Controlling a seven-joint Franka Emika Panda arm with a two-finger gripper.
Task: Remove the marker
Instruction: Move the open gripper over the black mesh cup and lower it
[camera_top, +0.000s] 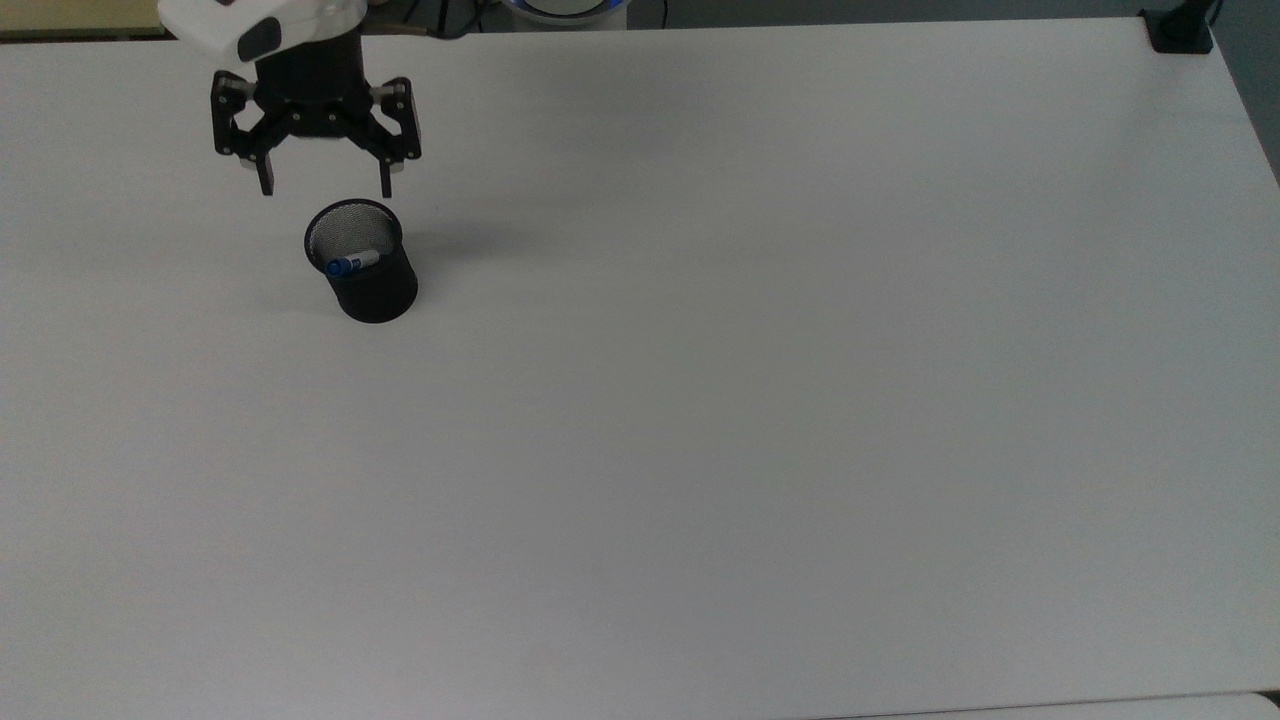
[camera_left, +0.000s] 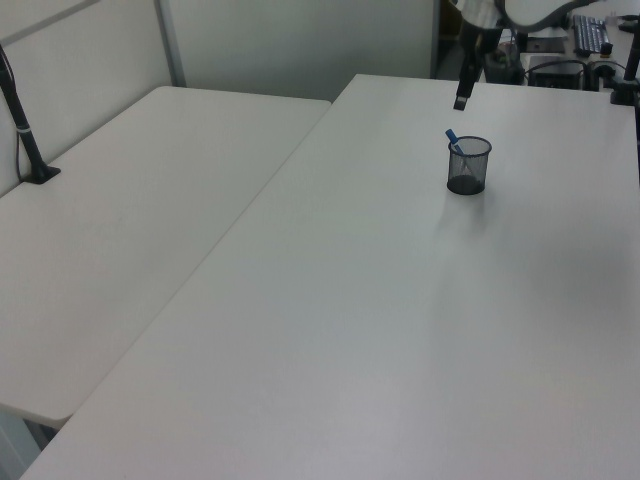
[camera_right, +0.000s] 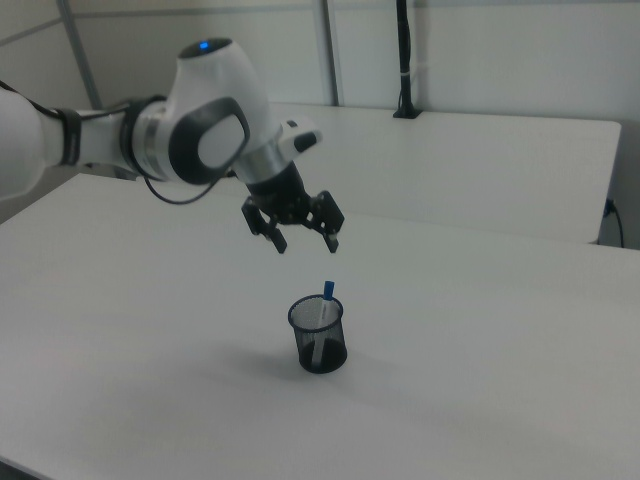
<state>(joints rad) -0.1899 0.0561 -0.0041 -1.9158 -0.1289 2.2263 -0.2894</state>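
The marker (camera_top: 351, 264) has a white barrel and a blue cap. It stands tilted inside a black mesh cup (camera_top: 372, 277), cap end poking above the rim (camera_right: 328, 290) (camera_left: 452, 137). The cup (camera_right: 318, 335) (camera_left: 468, 166) stands upright on the white table (camera_top: 700, 400). My gripper (camera_top: 325, 187) hangs open above the table, just beyond the cup at the top view's upper left. In the right view the gripper (camera_right: 306, 245) is above the cup and a little to the right view's left, its fingers spread with nothing between them.
A second white table (camera_left: 120, 230) adjoins on the left view's left. Black posts stand on table edges (camera_top: 1180, 30) (camera_left: 25, 140) (camera_right: 403, 60). A keyboard and desk clutter (camera_left: 590, 35) lie beyond the table's far end.
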